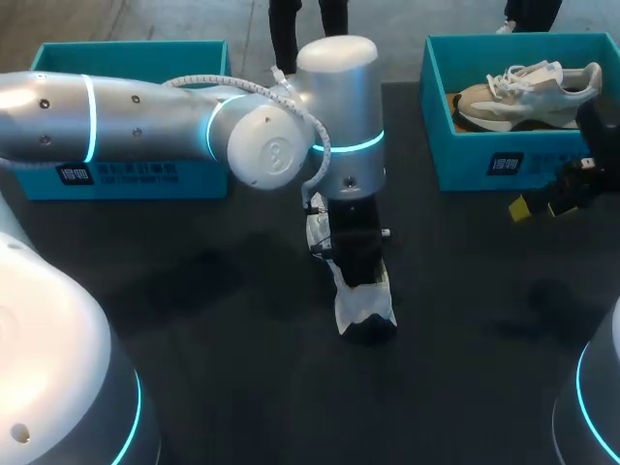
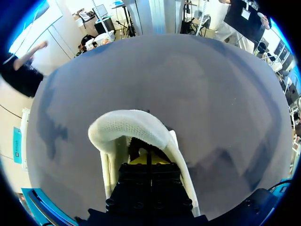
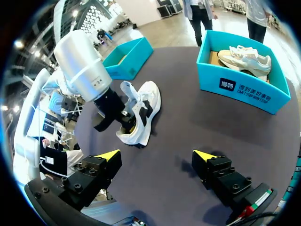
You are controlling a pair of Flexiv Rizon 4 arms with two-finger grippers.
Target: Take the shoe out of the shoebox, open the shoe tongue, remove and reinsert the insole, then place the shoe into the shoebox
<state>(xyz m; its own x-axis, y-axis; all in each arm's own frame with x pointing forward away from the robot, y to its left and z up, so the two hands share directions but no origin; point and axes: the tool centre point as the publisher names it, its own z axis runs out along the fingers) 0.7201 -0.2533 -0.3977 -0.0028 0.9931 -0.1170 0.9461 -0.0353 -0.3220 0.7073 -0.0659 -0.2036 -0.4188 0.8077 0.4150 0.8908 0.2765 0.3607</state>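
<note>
Left pincer (image 2: 148, 160), gripped shut, sits inside the white-and-black shoe (image 3: 149, 94); right pincer (image 3: 157, 154) spread wide

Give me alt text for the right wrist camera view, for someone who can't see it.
The left arm's gripper is down inside a white shoe on the dark table. The right gripper is open and empty, short of the shoe. Beyond stand a teal shoebox holding a second pale shoe, and another teal shoebox.
</note>
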